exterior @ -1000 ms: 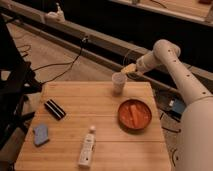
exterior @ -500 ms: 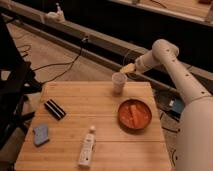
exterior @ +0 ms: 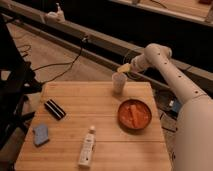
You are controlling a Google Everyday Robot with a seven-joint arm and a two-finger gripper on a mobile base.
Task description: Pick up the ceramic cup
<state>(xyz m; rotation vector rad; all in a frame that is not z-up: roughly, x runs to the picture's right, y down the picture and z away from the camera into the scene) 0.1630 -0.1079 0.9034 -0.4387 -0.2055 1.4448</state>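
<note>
The ceramic cup (exterior: 118, 83) is a small whitish cup standing upright near the far edge of the wooden table (exterior: 75, 132), right of its middle. My gripper (exterior: 124, 68) reaches in from the right on the white arm (exterior: 170, 75). Its yellowish tip sits right at the cup's upper rim, on its far right side. The gripper is open and does not hold the cup. The cup's base looks to be on the table top.
An orange plate (exterior: 134, 115) with orange food lies just in front and to the right of the cup. A white squeeze bottle (exterior: 87, 147) lies near the front edge. A black striped object (exterior: 54, 109) and a blue sponge (exterior: 41, 134) are at the left. Cables run on the floor behind.
</note>
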